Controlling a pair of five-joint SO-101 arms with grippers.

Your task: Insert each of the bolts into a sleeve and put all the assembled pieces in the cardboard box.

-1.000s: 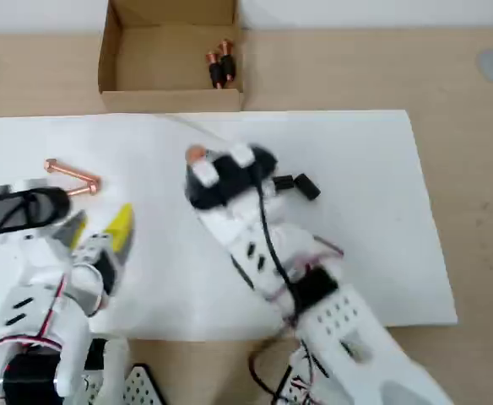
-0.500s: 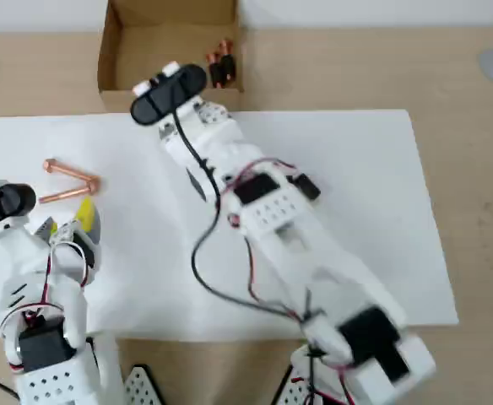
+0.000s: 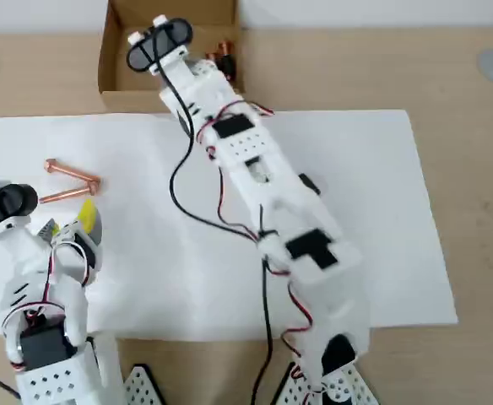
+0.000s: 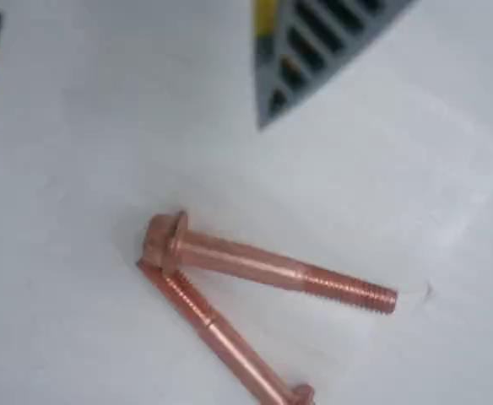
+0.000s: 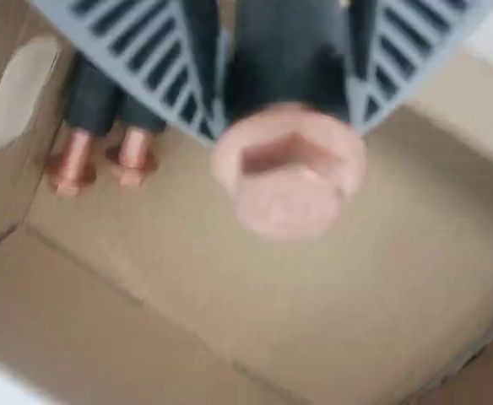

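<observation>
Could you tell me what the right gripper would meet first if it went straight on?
Most likely the bare floor of the cardboard box: the right gripper, holding an assembled piece, points into it, with two pieces inside off to one side. Depth is unclear.

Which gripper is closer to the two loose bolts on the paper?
Left. The left gripper is close by the loose bolts; the right gripper is far off, over the cardboard box.

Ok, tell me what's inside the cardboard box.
Two assembled pieces lie side by side against the cardboard box wall; a third piece hangs in the right arm's jaws. The floor beneath it is bare.
</observation>
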